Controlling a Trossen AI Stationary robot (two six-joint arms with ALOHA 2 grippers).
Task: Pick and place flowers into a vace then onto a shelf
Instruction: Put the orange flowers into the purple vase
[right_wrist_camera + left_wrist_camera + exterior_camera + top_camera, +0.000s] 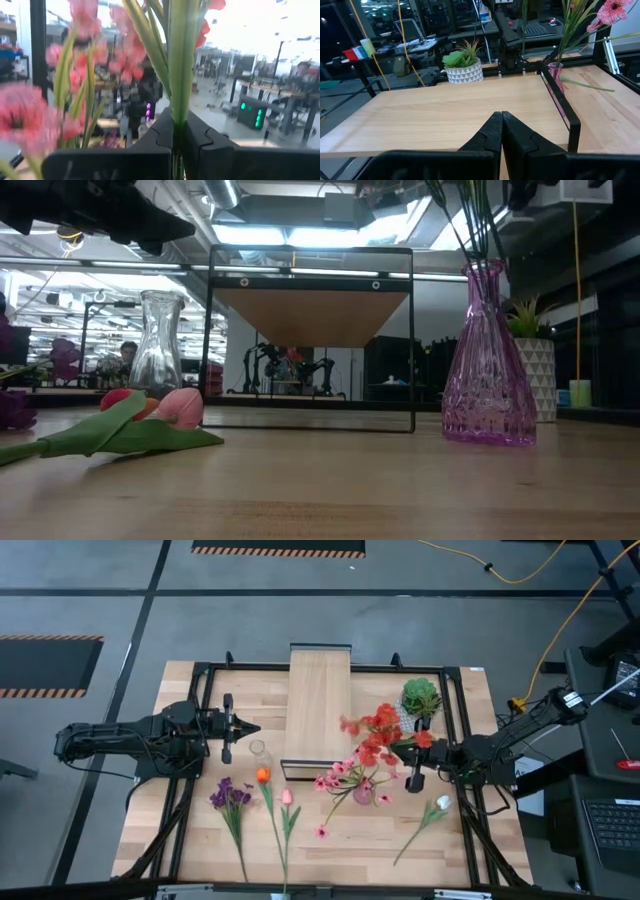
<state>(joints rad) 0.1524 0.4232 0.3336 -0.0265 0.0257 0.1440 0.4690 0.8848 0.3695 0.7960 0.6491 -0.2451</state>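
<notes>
Even overhead light falls on the surface [400, 840] with soft shadows. Ceiling lamps glare in the low view; right wrist view is blurred, washed-out.

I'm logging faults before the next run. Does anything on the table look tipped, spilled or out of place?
Nothing stands out. The pink vase and clear vase stand upright, the shelf sits square, and the loose flowers lie flat, waiting. The right gripper is shut on a red-bloom stem outside the pink vase.

Grey floor [400, 630], hazard-striped mats [45, 665], yellow cable [560, 620], ceiling lights [300, 235]
</notes>
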